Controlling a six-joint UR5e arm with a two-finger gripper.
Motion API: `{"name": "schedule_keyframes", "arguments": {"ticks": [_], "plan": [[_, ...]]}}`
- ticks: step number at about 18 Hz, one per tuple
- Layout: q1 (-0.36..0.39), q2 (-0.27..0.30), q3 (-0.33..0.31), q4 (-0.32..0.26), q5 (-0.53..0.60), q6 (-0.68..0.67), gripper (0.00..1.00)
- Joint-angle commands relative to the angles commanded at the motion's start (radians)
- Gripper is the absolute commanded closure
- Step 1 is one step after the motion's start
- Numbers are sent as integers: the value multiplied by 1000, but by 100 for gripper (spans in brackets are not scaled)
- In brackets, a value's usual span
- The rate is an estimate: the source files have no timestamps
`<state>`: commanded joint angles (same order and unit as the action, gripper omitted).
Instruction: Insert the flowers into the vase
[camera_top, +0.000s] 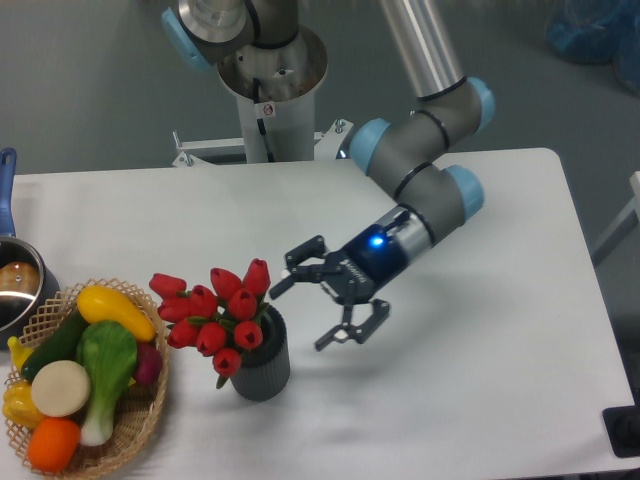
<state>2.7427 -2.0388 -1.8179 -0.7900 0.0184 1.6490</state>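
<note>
The white surface (480, 330) carries everything here, and above it the UR5e arm (430, 190) slants down from its pedestal toward the middle. At the left edge sits a wicker basket (140, 425) of toy vegetables and fruit, with part of a steel pot (15, 285) and its blue handle just behind it. The flowers (215, 315), a bunch of glossy red artificial tulips, are in the vase (265, 365): their heads spill up and to the left over its mouth, wider than the vase itself, and the stems are hidden inside, so how deep they sit cannot be told. The vase, a short dark ribbed cylinder, stands upright near the basket but apart from it. The gripper (320, 305) hangs just right of the vase with its fingers (345, 335) spread wide and nothing between them, apart from both vase and blooms. By the look of them the tulips are light and plastic, stiff-headed but springy on the stem, slick on the petals, so the tied stems would be the sounder place to take hold; the heads would likely slip or bend. The vase seems light enough to tip if the bunch is nudged sideways.
</note>
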Motion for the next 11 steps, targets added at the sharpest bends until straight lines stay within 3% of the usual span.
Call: {"name": "schedule_keyframes", "arguments": {"ticks": [3, 8, 11], "plan": [[12, 12, 29, 0, 47, 1, 0], [43, 44, 68, 0, 291, 3, 0], [92, 63, 77, 0, 322, 3, 0]]}}
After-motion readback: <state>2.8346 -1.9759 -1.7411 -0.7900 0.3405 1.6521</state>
